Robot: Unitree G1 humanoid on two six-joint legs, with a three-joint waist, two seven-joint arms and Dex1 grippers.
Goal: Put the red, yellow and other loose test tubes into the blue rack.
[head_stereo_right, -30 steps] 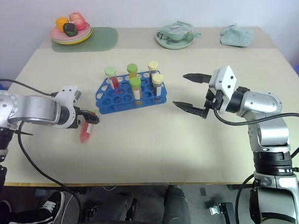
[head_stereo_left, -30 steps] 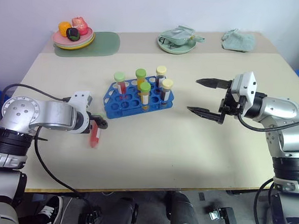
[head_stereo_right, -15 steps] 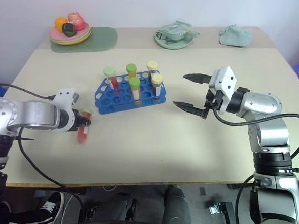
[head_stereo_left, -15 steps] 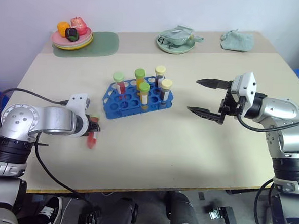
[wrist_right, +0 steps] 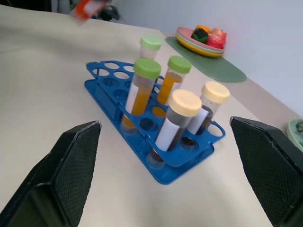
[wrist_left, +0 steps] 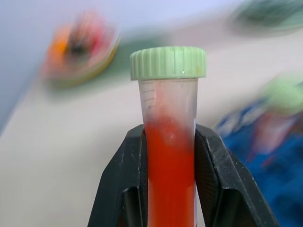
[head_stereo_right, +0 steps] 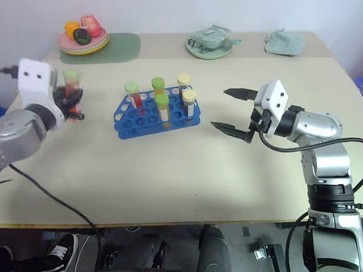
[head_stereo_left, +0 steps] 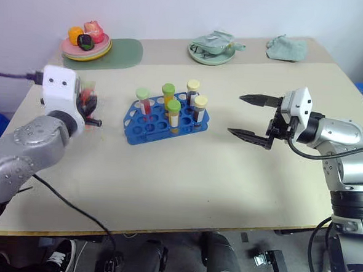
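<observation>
A pale beige table (head_stereo_left: 185, 173) runs back to a plain white wall. Along its far edge, from left to right, sit a stack of plates with toy food (head_stereo_left: 87, 43) on a green mat (head_stereo_left: 122, 53), a pale green dish (head_stereo_left: 212, 51) holding a crumpled cloth, and a second green cloth (head_stereo_left: 287, 48) near the far right corner.

The blue rack (head_stereo_left: 167, 121) stands on the table a little left of centre. Five capped tubes stand upright in it: a red tube with a green cap (head_stereo_left: 143, 101), two orange tubes with green caps (wrist_right: 174, 80), and two dark tubes with pale-yellow caps (wrist_right: 176, 123).

The left gripper (wrist_left: 170, 179) is raised above the table at the left of the scene, well apart from the rack and to its left. Its two black fingers (wrist_left: 124, 184) are clamped on the red test tube (wrist_left: 169, 156), which stands upright between them with its green cap above the fingertips. In the head views this gripper is blurred, so how high the tube hangs over the table is hard to judge.

The right gripper (head_stereo_left: 251, 117) hovers to the right of the rack, pointing toward it, fingers spread wide with nothing between them. The rack lies just beyond its fingertips, apart from them.
</observation>
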